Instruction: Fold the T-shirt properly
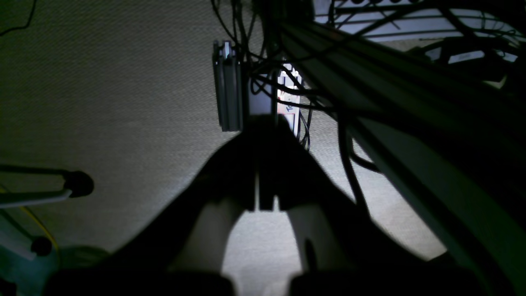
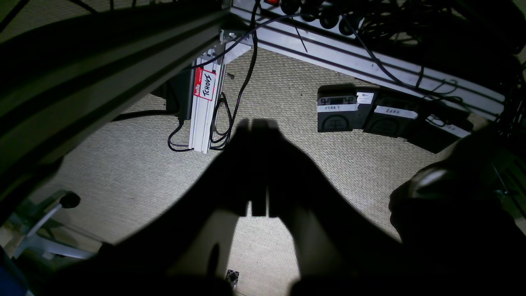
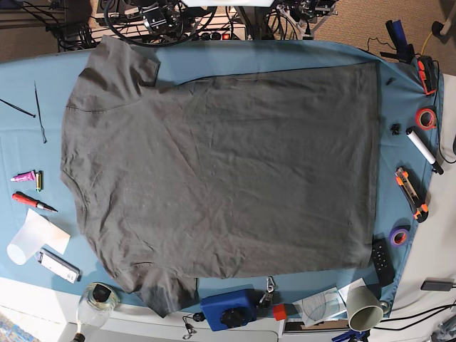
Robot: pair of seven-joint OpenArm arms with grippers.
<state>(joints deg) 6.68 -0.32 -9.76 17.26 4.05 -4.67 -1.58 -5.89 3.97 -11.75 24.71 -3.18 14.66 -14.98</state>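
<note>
Shirt flat, both arms parked below.
T-shirt [image 3: 221,171] spreads across the blue surface [image 3: 395,128], long axis left-right; my left tool [image 1: 265,164] and right tool [image 2: 259,164] hang clenched, empty, over carpet.

We see both claws only as dark silhouettes from the wrist views. The left claw [image 1: 265,205] has its fingers pressed together, holding nothing, and the right claw [image 2: 259,207] looks the same, as far as the dim light lets us judge. Parts of both arms appear in the base view.
</note>
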